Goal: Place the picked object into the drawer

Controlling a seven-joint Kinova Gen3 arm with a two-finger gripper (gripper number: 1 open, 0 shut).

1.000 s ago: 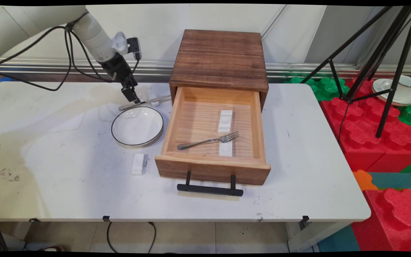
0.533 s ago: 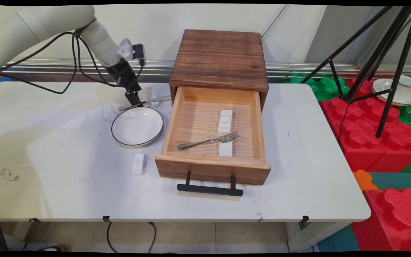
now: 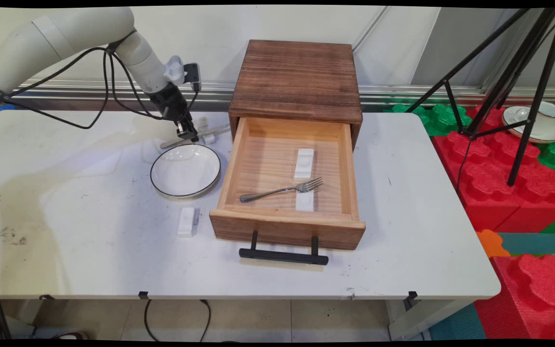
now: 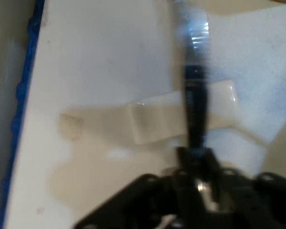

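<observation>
My gripper (image 3: 190,136) is low over the table's back left, just behind a white black-rimmed plate (image 3: 185,170). It sits at a silver knife (image 3: 217,130) that lies across a small white rest (image 3: 207,138). In the hand view the fingers (image 4: 195,105) form one closed black bar over the white rest (image 4: 152,119). The knife (image 4: 199,28) runs on beyond their tips. Whether they pinch the knife is not visible.
A wooden cabinet (image 3: 297,77) stands to the right, its drawer (image 3: 287,219) pulled open with a fork (image 3: 282,189) and white rests (image 3: 304,164) inside. A white block (image 3: 187,221) lies in front of the plate. A tripod (image 3: 523,96) and red foam blocks (image 3: 513,193) stand beyond the right edge.
The gripper has moved right and down, from above the knife's left part to directly over the knife by the white rest. Plate, drawer and fork have stayed put.
</observation>
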